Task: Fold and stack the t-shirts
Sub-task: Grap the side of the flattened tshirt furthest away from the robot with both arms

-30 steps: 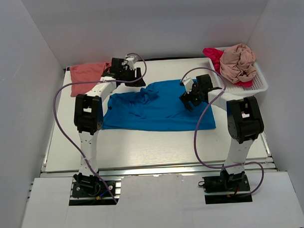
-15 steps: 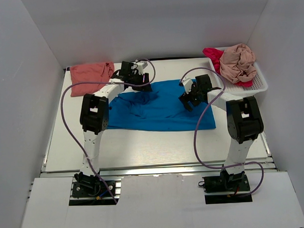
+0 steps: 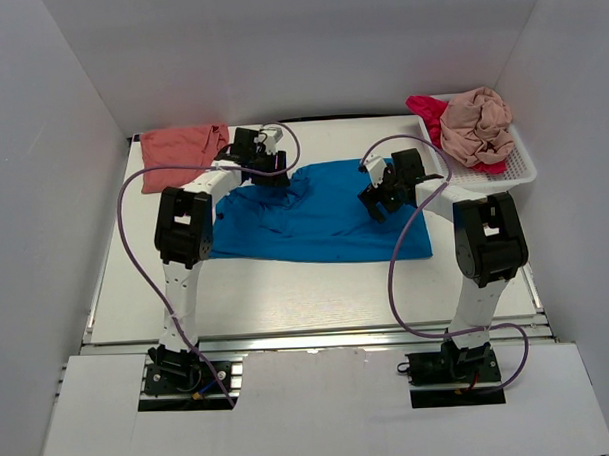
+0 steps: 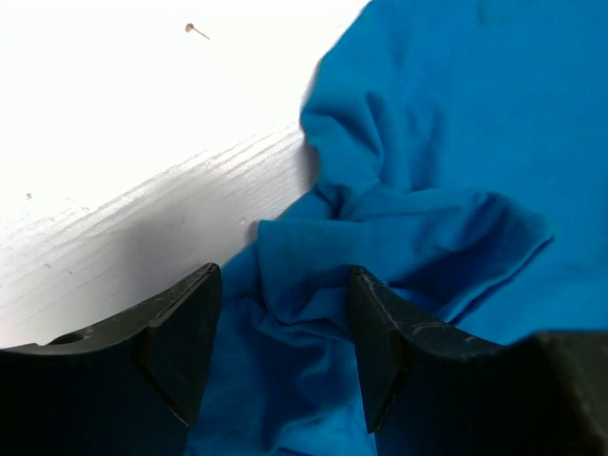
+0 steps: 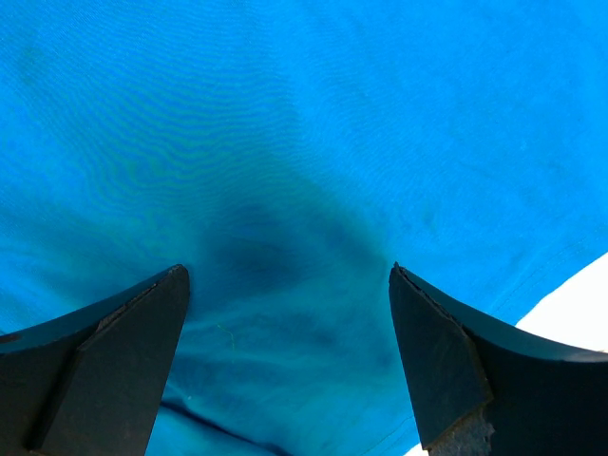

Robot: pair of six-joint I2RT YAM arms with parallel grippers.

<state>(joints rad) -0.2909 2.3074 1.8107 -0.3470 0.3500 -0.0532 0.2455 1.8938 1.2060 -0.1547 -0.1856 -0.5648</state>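
Seen from above, a white desk point(image 3: 287, 289) holds a bright blue t-shirt point(image 3: 314, 223) spread out across its middle, mostly flat, with a bunched, wrinkled patch at its far left corner.

The left gripper point(image 3: 270, 167) is down at that wrinkled corner. In its wrist view, the left gripper's point(image 4: 280, 313) two black fingers stand apart, a crumpled fold of blue cloth lies between them, and bare desk shows beside the shirt's edge. They are not pinched shut on the cloth.

The right gripper point(image 3: 377, 200) sits over the shirt's right part, about midway between its far and near edges. The right gripper's point(image 5: 288, 274) fingers are spread wide (its wrist view is filled almost wholly with smooth blue fabric), and nothing is held.

A salmon-coral t-shirt point(image 3: 177, 147) lies folded at the desk's far left corner, just beside the left arm's wrist.

At the far right, a white slotted basket point(image 3: 517, 166) holds a crumpled beige-pink t-shirt point(image 3: 476, 122) on top of a magenta-red t-shirt point(image 3: 428, 112), which hangs over the basket's left rim.
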